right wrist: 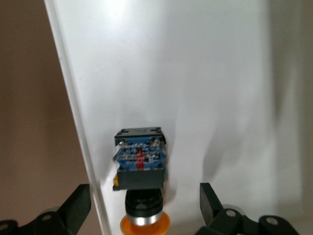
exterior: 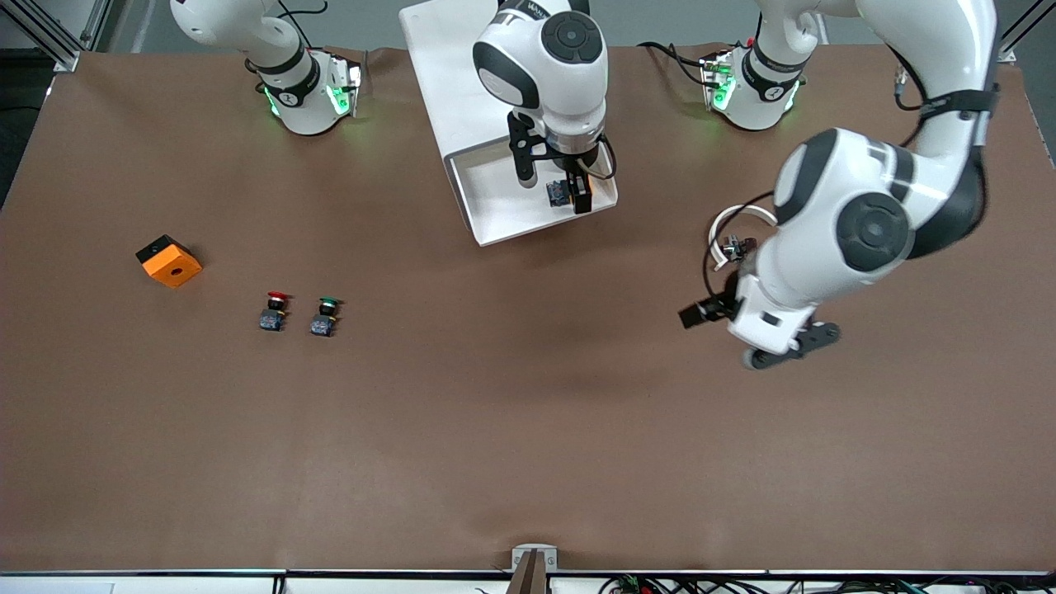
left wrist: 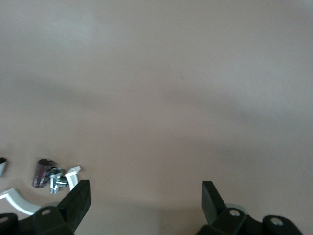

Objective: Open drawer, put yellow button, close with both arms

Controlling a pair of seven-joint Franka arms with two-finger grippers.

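The drawer [exterior: 483,224] is pulled out of the white cabinet [exterior: 441,74]; it is a wide white tray. The yellow button [exterior: 557,195] lies on its side on the tray floor, close to one side wall. In the right wrist view the button [right wrist: 141,166] shows its bluish-grey base, black neck and orange-yellow cap beside the drawer wall [right wrist: 73,103]. My right gripper [exterior: 553,185] hangs over the drawer, open, its fingers either side of the button without touching it [right wrist: 145,208]. My left gripper [exterior: 701,313] is open and empty over bare table [left wrist: 145,203] toward the left arm's end.
A red-capped button [exterior: 275,310] and a green-capped button [exterior: 327,316] stand side by side toward the right arm's end. An orange and black block [exterior: 169,261] lies farther toward that end. A white curved piece lies on the table near the left gripper.
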